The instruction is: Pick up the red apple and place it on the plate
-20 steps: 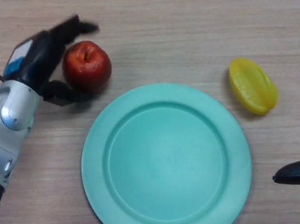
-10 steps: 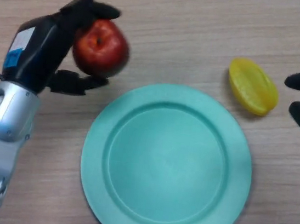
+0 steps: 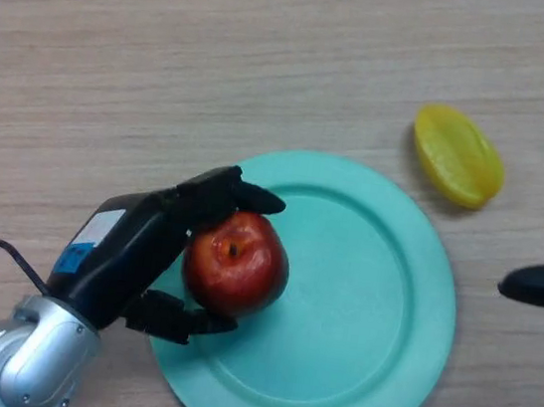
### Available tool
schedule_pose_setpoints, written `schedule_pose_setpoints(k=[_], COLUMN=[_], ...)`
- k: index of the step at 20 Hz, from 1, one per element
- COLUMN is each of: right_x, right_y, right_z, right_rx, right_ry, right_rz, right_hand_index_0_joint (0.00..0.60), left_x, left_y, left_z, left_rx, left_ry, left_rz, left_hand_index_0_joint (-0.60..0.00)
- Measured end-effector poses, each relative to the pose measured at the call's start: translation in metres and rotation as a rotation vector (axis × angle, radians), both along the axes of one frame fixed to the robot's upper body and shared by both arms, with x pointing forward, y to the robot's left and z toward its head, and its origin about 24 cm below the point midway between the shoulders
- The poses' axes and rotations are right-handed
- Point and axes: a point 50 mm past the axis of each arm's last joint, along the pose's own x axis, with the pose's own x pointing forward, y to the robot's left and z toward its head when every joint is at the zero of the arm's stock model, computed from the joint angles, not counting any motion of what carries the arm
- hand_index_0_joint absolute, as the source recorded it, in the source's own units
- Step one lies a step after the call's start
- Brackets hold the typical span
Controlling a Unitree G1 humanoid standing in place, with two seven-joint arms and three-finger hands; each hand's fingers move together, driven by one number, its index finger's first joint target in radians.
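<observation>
The red apple (image 3: 233,276), stem end up, is over the left part of the teal plate (image 3: 369,307). My left hand (image 3: 135,251) comes in from the lower left and is shut on the apple, fingers curled over its top and thumb under its near side. Whether the apple rests on the plate or hangs just above it, I cannot tell. At the right edge only dark fingertips of my right hand (image 3: 542,286) show, apart from the plate.
A yellow star fruit (image 3: 456,155) lies on the wooden table (image 3: 169,70) just beyond the plate's upper right rim.
My left hand has carried the apple from the table at the upper left down and right, over the plate's left part. The right hand's fingers have stayed at the right edge.
</observation>
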Motion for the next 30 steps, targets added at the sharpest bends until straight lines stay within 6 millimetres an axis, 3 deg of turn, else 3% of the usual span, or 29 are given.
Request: schedule_pose_setpoints(k=[1,3,6,10,14,16,20,24,30], right_x=[0.001,0.001,0.002,0.004,0.004,0.004,0.004,0.004,0.001], right_y=[0.0,0.0,0.004,0.005,0.007,0.009,0.014,0.014,0.015], right_z=[0.0,0.0,-0.001,0.0,0.0,0.0,0.003,0.003,0.005], right_rx=[0.001,0.002,-0.001,-0.002,-0.005,-0.006,-0.015,-0.015,-0.006], right_ry=[0.001,0.002,0.008,0.002,0.004,0.004,0.0,0.0,-0.015], right_rz=[0.001,0.0,0.019,0.025,0.038,0.044,0.065,0.066,0.05], right_hand_index_0_joint=[0.0,0.0,0.0,0.0,0.0,0.0,0.0,0.0,0.0], left_x=[0.0,0.002,0.001,-0.017,-0.03,-0.038,-0.043,-0.05,-0.053], left_y=[-0.001,-0.002,-0.001,-0.003,0.029,0.038,0.044,0.056,0.055], left_z=[-0.003,-0.001,0.003,0.049,0.089,0.101,0.097,0.097,0.098], left_rx=[0.063,0.027,-0.005,-0.142,-0.45,-0.489,-0.653,-0.694,-0.696], left_ry=[-0.009,-0.011,-0.036,-0.127,-0.066,-0.103,0.062,0.05,0.05], left_rz=[0.007,0.006,0.016,-0.054,-0.041,-0.062,-0.087,-0.039,-0.051], left_hand_index_0_joint=[-0.6,-0.4,-0.003,0.0,0.0,0.0,0.0,0.0,0.0])
